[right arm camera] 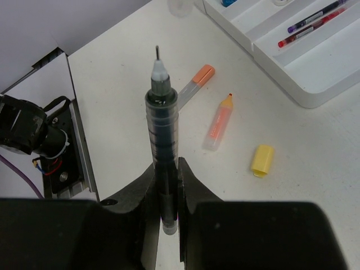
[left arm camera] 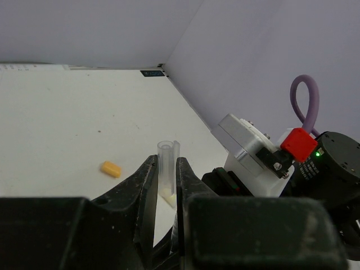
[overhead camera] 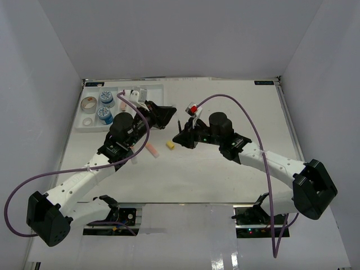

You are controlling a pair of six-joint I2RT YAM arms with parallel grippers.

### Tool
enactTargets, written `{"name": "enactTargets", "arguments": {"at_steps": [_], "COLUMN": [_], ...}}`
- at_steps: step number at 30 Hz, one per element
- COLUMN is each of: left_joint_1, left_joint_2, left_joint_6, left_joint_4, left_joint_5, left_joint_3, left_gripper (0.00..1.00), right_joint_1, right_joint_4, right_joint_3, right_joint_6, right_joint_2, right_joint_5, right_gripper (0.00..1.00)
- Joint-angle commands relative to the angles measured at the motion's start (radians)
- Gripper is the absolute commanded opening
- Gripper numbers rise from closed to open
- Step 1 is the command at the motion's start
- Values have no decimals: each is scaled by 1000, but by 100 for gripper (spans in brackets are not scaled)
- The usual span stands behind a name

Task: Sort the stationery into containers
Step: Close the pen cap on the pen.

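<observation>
tray (overhead camera: 152,90): tubs (overhead camera: 104,114), tape (overhead camera: 88,103), some pens (right arm camera: 309,27) already in
right gripper (right arm camera: 167,174): clamped on uncapped black pen (right arm camera: 162,118), nowhere near the tray yet
left gripper (left arm camera: 167,169): pinching a clear cap (left arm camera: 167,154), I think
still loose on table (overhead camera: 225,169): orange markers (right arm camera: 218,121), yellow bit (right arm camera: 262,160)

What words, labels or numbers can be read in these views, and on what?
No text is legible anywhere.
On the far-right dark label: print too small to read.
On the far-left dark label: too small.
On the blue-white tubs: lid pattern blurred, unreadable.
On the dark pen in the right gripper: no readable print.
On the clear cap in the left gripper: no print visible.
</observation>
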Motion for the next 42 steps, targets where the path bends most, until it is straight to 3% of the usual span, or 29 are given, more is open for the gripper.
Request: {"name": "enactTargets", "arguments": {"at_steps": [1, 24, 42], "left_joint_1": [5, 5, 5], "left_joint_2": [-37, -43, -52], "left_joint_6": [-5, -16, 15], "left_joint_4": [61, 113, 145], "left_joint_5": [25, 68, 16], "left_joint_3": [-13, -45, -74], "left_gripper": [12, 13, 15], "right_joint_1": [6, 6, 6], "right_joint_4": [41, 38, 43], "right_joint_3": [53, 96, 87], "right_joint_6": [-11, -15, -9], "right_joint_2": [6, 30, 13], "right_joint_5": [4, -5, -48], "right_gripper": [8, 8, 8]}}
